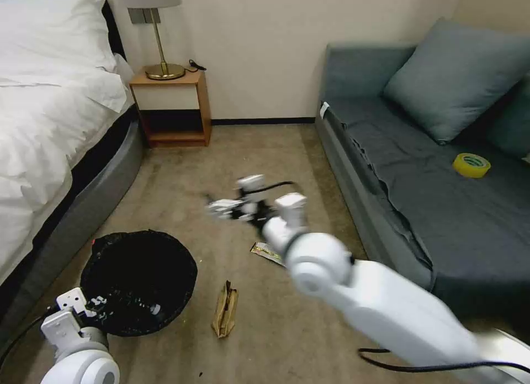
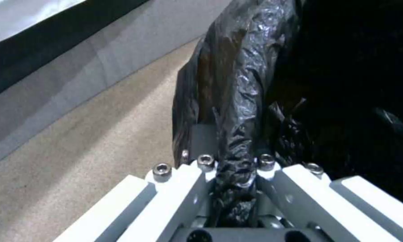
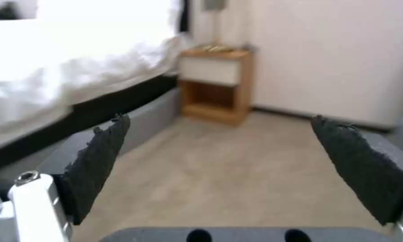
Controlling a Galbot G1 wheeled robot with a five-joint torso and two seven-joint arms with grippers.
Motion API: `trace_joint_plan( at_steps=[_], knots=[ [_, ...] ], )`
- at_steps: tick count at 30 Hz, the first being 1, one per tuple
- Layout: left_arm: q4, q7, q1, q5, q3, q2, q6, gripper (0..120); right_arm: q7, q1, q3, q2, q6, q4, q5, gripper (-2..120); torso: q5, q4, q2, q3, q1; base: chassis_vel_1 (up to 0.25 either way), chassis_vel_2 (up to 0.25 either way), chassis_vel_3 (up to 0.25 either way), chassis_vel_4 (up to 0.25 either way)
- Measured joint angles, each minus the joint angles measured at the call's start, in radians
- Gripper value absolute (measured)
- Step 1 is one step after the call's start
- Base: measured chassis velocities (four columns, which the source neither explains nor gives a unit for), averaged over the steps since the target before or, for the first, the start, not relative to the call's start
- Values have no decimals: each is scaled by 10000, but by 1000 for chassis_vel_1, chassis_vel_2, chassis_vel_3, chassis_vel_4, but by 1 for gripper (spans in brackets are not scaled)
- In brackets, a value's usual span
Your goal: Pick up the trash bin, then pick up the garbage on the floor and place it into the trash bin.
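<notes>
So far: trash bin (image 1: 138,282) rim pinched by left gripper (image 2: 232,174); right gripper (image 3: 228,168) jaws spread, empty; brown paper bag (image 1: 225,309) and wrapper (image 1: 266,252) left beside bin.

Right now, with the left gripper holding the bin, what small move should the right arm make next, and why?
Probably lower the right gripper toward the dark-and-gold wrapper just below it. Its fingers are spread wide with nothing between them. The left gripper is clamped on the bagged rim of the trash bin, so that arm is busy. The crumpled brown paper bag lies closer in.
</notes>
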Motion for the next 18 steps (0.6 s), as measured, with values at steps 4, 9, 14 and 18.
trace_joint_plan(
  at_steps=[4,9,14,18],
  knots=[
    [112,16,-139,-104,-105,9,-3,1,-314,-2004,1630,-121,847,465,-1567,100,3,-7,-1,0,0,0,0,0,0],
    [205,31,-236,-143,-150,13,-5,1,-133,-4252,3500,604,1264,1360,-3028,100,-2,-2,0,0,0,0,0,0,0],
    [209,38,-251,-168,-176,22,-9,1,-98,-5584,4230,1436,1511,1705,-4107,100,-2,-3,0,-1,0,0,0,0,0],
    [179,59,-210,-238,-277,29,-44,1,-93,-6830,4370,2622,1864,1819,-5251,100,-3,-2,0,1,0,0,0,0,0]
  ],
)
